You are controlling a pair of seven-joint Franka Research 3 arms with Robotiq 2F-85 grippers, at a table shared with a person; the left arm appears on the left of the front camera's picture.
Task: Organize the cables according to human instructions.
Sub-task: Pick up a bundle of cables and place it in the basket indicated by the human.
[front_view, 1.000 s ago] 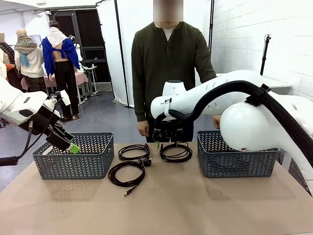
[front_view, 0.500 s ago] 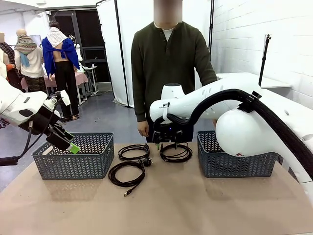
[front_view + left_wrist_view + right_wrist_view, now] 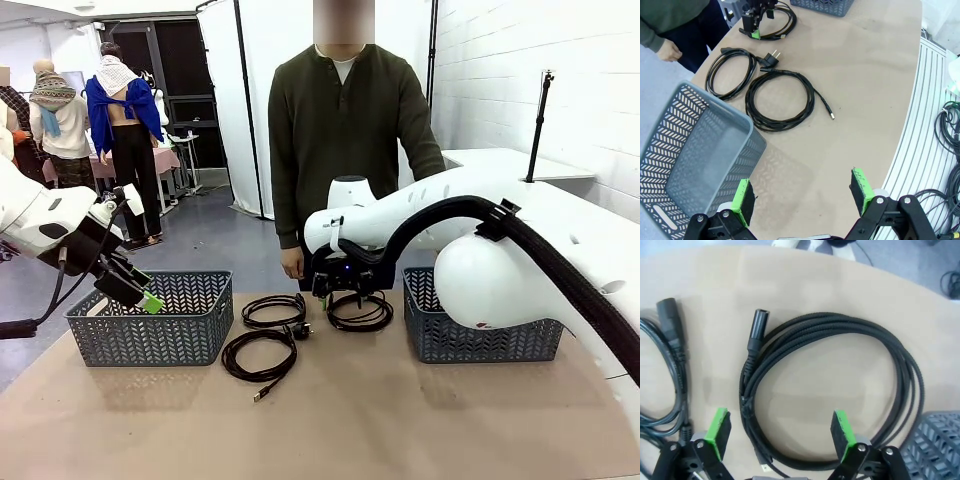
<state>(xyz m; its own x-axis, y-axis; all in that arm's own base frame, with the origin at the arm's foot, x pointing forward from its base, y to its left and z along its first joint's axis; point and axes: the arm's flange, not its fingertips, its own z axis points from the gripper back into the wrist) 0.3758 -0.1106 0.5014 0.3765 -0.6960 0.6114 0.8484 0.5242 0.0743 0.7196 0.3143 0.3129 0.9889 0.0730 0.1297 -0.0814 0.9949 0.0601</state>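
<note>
Over the far middle of the table [image 3: 400, 420], the right gripper [image 3: 345, 292] is hovering, fingers apart, above the rightmost cable [image 3: 361, 312].

At the far left, the left gripper [image 3: 150, 300] is hanging wide open and empty above the left basket [image 3: 150, 330]. To its right two more cables are lying, a plugged coil [image 3: 273, 310] behind and a larger coil [image 3: 258, 356] in front. In the right wrist view the gripper is straddling only the loop's near strands, so closing may be catching too few turns and letting the coil unspool on lifting. The plugged coil is lying just beside and could be getting snagged. The person [image 3: 343, 130] is standing close behind, and the right basket [image 3: 480, 335] is waiting at the right.
</note>
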